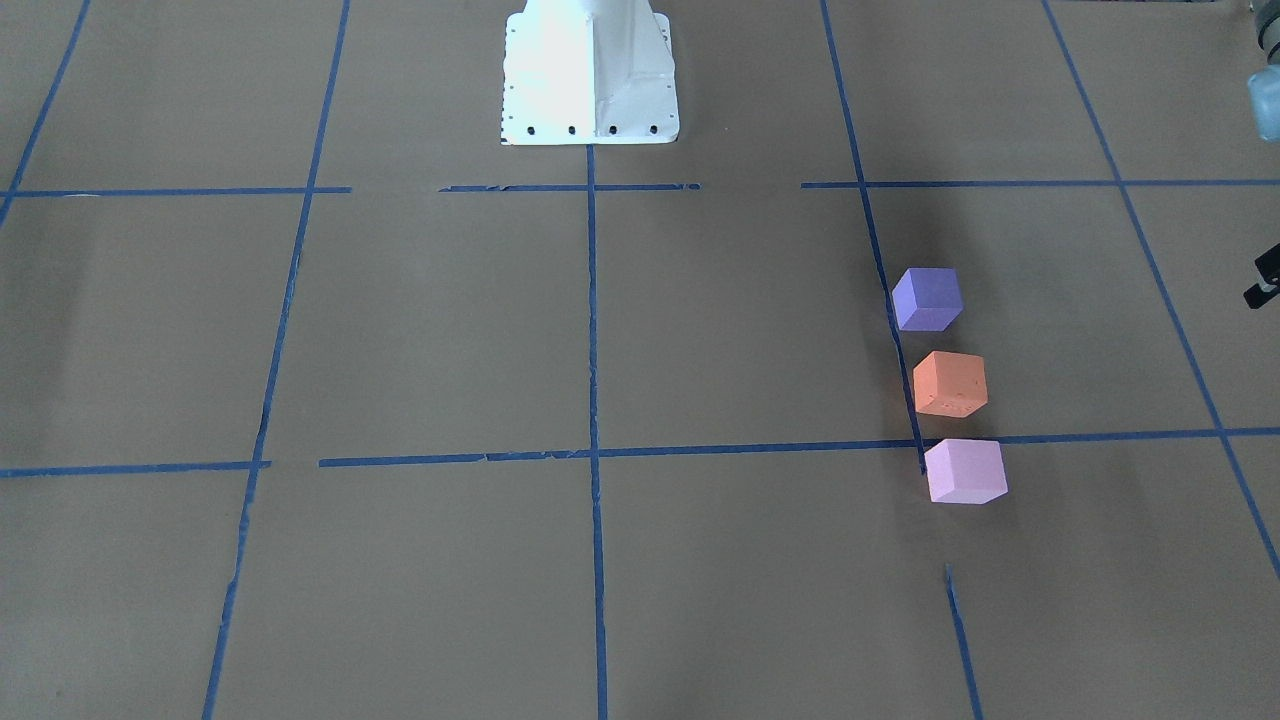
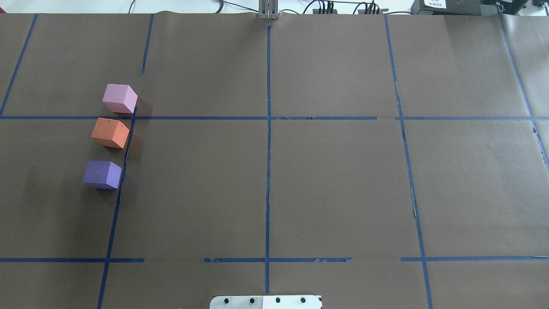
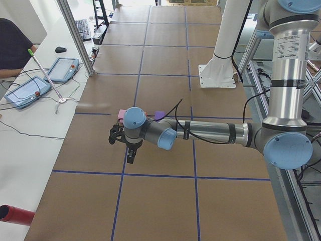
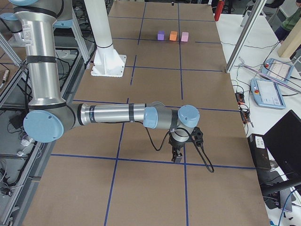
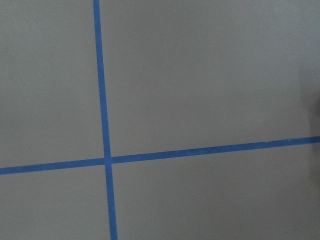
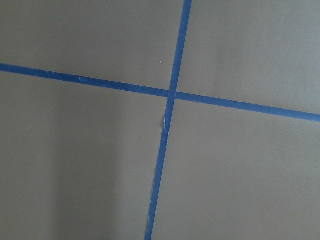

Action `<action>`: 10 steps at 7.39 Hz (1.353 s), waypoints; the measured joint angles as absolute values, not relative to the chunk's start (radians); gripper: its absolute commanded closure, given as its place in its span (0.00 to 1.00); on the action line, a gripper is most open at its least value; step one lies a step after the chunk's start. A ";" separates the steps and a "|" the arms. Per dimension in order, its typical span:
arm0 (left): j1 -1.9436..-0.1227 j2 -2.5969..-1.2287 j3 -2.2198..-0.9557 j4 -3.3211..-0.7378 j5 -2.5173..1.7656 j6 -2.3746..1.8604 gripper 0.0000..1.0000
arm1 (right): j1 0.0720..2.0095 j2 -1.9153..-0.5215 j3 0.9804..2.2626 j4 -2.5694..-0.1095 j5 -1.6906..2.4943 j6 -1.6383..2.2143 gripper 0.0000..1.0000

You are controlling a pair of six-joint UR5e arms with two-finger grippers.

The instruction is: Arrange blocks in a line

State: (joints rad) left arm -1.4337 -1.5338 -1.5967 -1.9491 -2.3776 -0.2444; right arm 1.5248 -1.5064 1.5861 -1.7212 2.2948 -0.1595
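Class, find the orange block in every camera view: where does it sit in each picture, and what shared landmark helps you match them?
Front-facing: orange block right of centre, middle of the row.
Overhead: the block at left.
Exterior left: hidden behind the left arm.
Exterior right: the block far off, top centre.
Wrist views: not in either.
Landmark: the pink block beside it.

Nothing can be read. The left arm's sticker (image 3: 292,47), the right arm's sticker (image 4: 29,32) and a white box label (image 2: 434,3) all carry print that is too small to make out.
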 measured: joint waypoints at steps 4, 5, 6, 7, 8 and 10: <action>-1.474 -1.506 -1.548 -1.969 -2.466 -0.242 0.00 | 1.525 -1.506 1.586 -1.721 2.295 -0.160 0.00; -1.479 -1.505 -1.549 -1.966 -2.465 -0.242 0.00 | 1.525 -1.506 1.586 -1.721 2.295 -0.160 0.00; -1.486 -1.504 -1.551 -1.963 -2.465 -0.242 0.00 | 1.525 -1.506 1.586 -1.721 2.295 -0.160 0.00; -1.498 -1.504 -1.554 -1.947 -2.465 -0.242 0.00 | 1.525 -1.506 1.586 -1.721 2.295 -0.160 0.00; -1.510 -1.504 -1.556 -1.915 -2.465 -0.226 0.00 | 1.525 -1.506 1.586 -1.721 2.295 -0.160 0.00; -1.534 -1.504 -1.558 -1.860 -2.457 -0.165 0.00 | 1.525 -1.506 1.586 -1.721 2.295 -0.160 0.00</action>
State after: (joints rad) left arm -1.5336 -1.5041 -1.5578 -1.8596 -2.4575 -0.1646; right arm 1.5248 -1.5064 1.5861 -1.7211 2.2948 -0.1595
